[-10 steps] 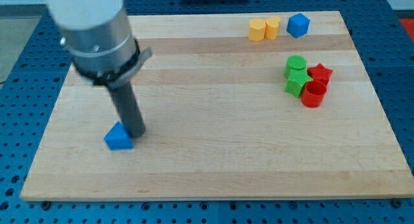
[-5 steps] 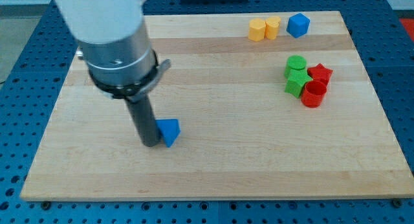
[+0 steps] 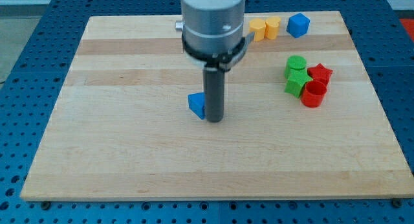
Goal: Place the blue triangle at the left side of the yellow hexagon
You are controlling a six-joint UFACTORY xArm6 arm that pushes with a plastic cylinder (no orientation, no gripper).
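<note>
The blue triangle (image 3: 196, 104) lies near the middle of the wooden board (image 3: 129, 166). My tip (image 3: 213, 119) stands right beside it on its right, touching or nearly touching it. The yellow hexagon (image 3: 258, 30) sits near the view's top, right of centre, partly hidden on its left by the arm's grey body. A second yellow block (image 3: 272, 26) touches its right side.
A blue block (image 3: 297, 24) sits right of the yellow pair. At the view's right a cluster holds a green cylinder (image 3: 296, 65), a green block (image 3: 297, 82), a red star (image 3: 319, 73) and a red cylinder (image 3: 314, 94).
The blue triangle has moved from the board's lower left up and to the right, to near the centre. My tip has moved with it and now stands on its right.
</note>
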